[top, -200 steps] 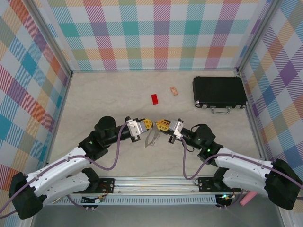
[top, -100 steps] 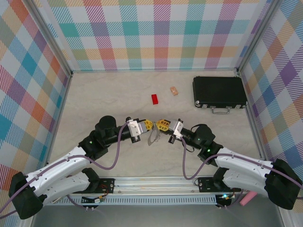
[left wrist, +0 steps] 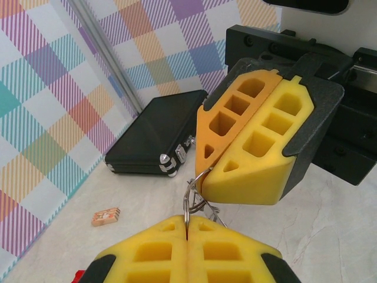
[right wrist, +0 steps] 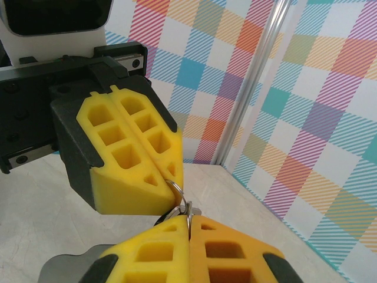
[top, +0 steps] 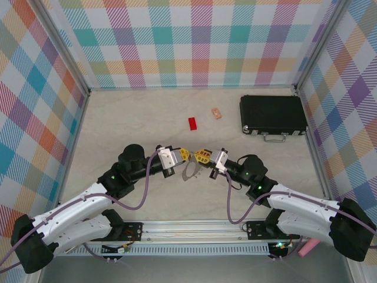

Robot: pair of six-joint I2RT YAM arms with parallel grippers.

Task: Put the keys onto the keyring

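Seen from above, the left arm reaches in from the lower left across the pale table (top: 129,124), its cable looping beside it, and the left gripper (top: 184,154) meets its partner nose to nose near the middle of the workspace. The left wrist camera shows its yellow fingers (left wrist: 147,259) pressed flat together, with a thin strand of the wire loops (left wrist: 189,203) pinched in the seam between them. Directly below the two tips in the overhead view hangs the keyring (top: 189,171), a floppy grey band drooping toward the near edge of the table, held up off the surface between the arms. Just to its right, the right gripper (top: 202,155) is likewise clenched: from the left wrist its yellow and orange fingers sit closed, with a wire loop caught at their tip, and in its own wrist view the wire runs into the closed seam of its fingers (right wrist: 230,253). The tips of the two grippers are nearly touching, joined by the small cluster of wire. Farther back on the table lies a red block (top: 193,123), with a small tan block (top: 217,113) just beyond it to the right, both well apart from the grippers. At the far right, a black case (top: 273,115) rests flat near the chequered wall (top: 347,88), its handle facing the arms.
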